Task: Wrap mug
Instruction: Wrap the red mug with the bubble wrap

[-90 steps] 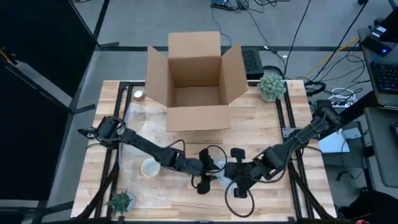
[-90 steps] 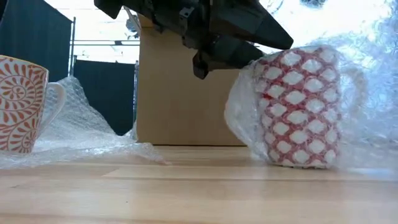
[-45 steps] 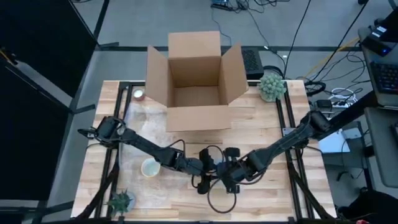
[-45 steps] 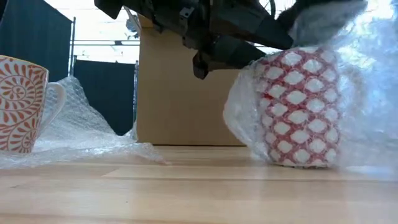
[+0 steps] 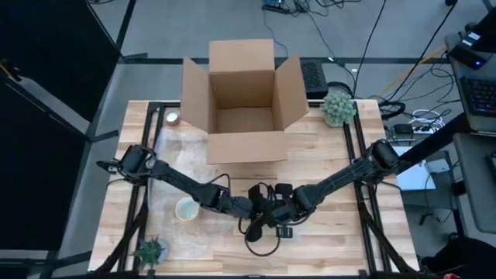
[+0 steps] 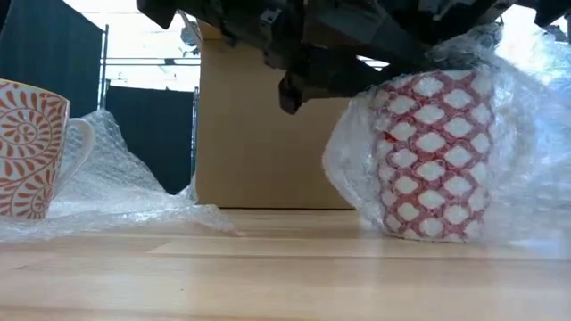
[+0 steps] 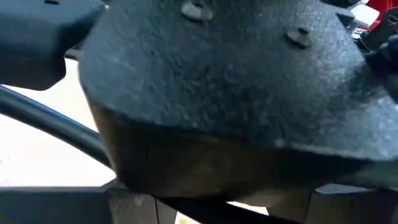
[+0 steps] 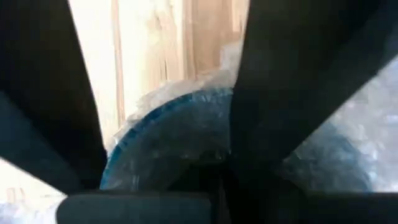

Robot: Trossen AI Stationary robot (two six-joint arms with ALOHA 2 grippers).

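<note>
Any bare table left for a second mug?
Free: right table half between succulent and right arm. Also the front edge. Crowded: centre, where both grippers meet over the wrapped mug; left side holds bubble wrap and orange mug.

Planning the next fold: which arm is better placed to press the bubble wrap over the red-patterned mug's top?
Probably the right. Its gripper hangs directly over the mug, with wrap and rim filling its wrist view. The left gripper sits beside it, its view blocked.

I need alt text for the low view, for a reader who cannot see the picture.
A red-and-white patterned mug stands on the wooden table, loosely covered in bubble wrap, with dark robot arms right above it. Behind it stands a cardboard box; at the far left, an orange-patterned mug sits on more wrap.
</note>
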